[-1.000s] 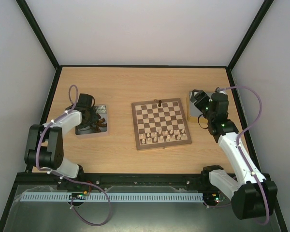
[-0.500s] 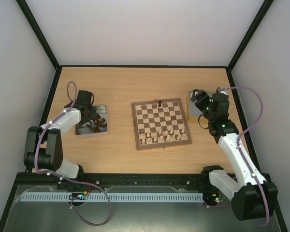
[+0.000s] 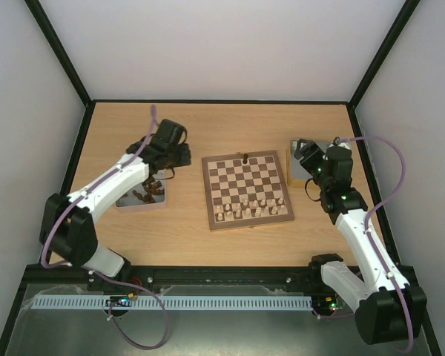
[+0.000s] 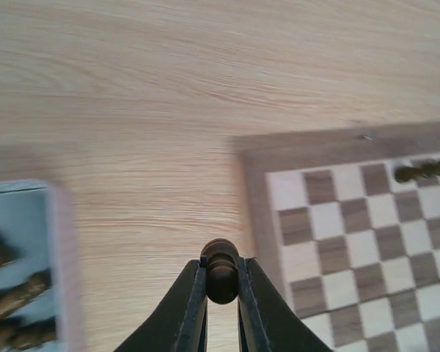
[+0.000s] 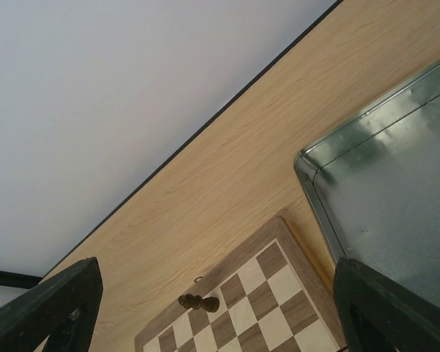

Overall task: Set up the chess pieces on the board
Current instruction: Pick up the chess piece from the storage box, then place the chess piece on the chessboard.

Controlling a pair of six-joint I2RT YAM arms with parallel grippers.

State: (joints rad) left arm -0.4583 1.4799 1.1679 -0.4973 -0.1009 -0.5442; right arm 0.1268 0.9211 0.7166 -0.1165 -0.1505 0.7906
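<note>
Left gripper point(image 4: 221, 287) clamps a dark piece point(image 4: 221, 268) at the fingertips only, so it could slip or tip when set on the board point(image 4: 254, 209); right gripper point(image 3: 303, 151) gapes, empty.

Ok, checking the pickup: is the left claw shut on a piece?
Shut: the left claw clamps a dark chess piece on both sides.

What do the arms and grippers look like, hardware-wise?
Both have white tube links, see left arm and right arm, joined by chunky black housings. A purple cable loops loosely along each. The left gripper and right gripper each have two dark, tapered fingers. No markings legible.
</note>
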